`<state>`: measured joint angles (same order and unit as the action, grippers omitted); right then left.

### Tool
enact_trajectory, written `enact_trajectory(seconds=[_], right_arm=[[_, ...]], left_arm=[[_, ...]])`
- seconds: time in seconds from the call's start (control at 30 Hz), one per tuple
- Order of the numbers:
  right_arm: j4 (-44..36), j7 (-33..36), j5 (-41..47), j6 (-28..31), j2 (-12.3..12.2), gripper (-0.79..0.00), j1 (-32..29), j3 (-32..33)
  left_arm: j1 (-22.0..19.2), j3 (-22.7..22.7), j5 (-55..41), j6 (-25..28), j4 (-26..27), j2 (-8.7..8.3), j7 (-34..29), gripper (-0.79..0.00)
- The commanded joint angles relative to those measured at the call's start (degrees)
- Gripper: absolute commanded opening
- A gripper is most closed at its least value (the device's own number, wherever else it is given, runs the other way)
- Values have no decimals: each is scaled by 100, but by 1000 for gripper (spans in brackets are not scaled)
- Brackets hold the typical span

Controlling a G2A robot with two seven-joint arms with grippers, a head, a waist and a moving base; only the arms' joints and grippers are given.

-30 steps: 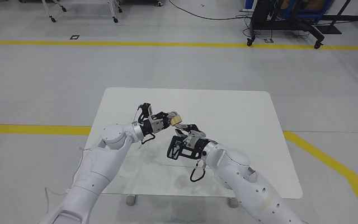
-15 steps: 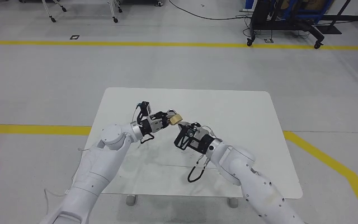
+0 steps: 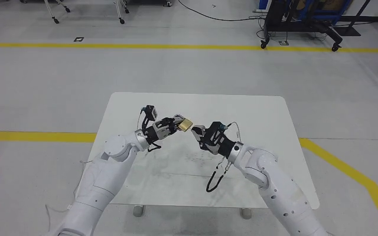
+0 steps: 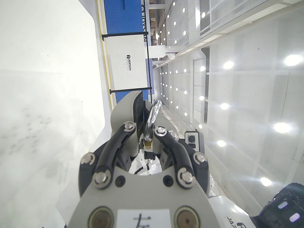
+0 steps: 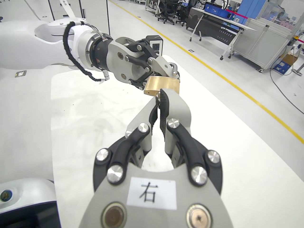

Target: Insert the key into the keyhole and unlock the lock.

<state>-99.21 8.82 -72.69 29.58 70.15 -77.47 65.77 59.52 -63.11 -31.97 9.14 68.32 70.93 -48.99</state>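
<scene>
A brass padlock (image 3: 185, 124) hangs above the white table (image 3: 260, 118), held by its steel shackle (image 4: 153, 115) in my left gripper (image 3: 176, 124), which is shut on it. In the right wrist view the lock's brass body (image 5: 163, 84) sits just past my right gripper (image 5: 159, 96), whose tips touch its lower edge. The right gripper (image 3: 197, 131) is shut on the key, of which just a thin sliver shows between the pads. The keyhole itself is hidden.
The table's surface below both grippers is bare, with faint scuff marks (image 3: 192, 156). A black cable (image 3: 214, 177) loops under the right forearm. Office desks and chairs (image 5: 180, 8) stand far off across the floor.
My right gripper has swung away from the table's near side, turning about at the padlock, its tips staying by the lock. The left gripper with the lock has shifted only slightly.
</scene>
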Motion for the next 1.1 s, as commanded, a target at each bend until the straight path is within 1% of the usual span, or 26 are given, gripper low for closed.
enact_trajectory(seconds=[0.0, 0.07, 0.17, 0.27, 0.4, 0.5, 0.53, 0.57, 0.67, 0.83, 0.97, 1.07], right_arm=[[-9, -7, 42, 34, -4, -785, -2, 4], [-34, -16, 89, 80, -12, -613, -23, 21], [-106, -43, 143, 154, -35, -428, -95, 93], [-214, -144, 199, 202, -67, -342, -230, 235], [-404, -415, 301, 287, -134, -268, -542, 603], [-611, -630, 361, 313, -200, -117, -854, 1030], [-687, -688, 387, 329, -222, -18, -966, 1187], [-768, -741, 408, 351, -244, 0, -1076, 1348], [-1002, -861, 505, 445, -304, 0, -1391, 1809], [-1355, -916, 535, 696, -383, 0, -1789, 2400], [-1631, -910, 472, 731, -408, 0, -2026, 2533], [-1749, -836, 341, 800, -422, 0, -2067, 2501]], left_arm=[[11, -12, -41, -41, -1, 2, -2, -785], [12, -20, -44, -61, -3, 3, 1, -785], [15, -30, -51, -89, -2, 6, 17, -785], [18, -31, -35, -119, -7, 9, 42, -785], [19, -24, 30, -174, -5, 13, 110, -785], [-19, 78, 425, -308, 8, 7, 160, -785], [-53, 159, 626, -444, 6, 6, 131, -785], [-108, 264, 871, -622, -2, 6, 101, -785], [-263, 624, 1645, -1075, -22, 35, 255, -785], [-536, 1132, 2459, -1742, -144, 123, 471, -785], [-777, 1534, 3032, -2084, -351, 186, 202, -785], [-887, 1676, 3087, -2189, -489, 245, 149, -785]])
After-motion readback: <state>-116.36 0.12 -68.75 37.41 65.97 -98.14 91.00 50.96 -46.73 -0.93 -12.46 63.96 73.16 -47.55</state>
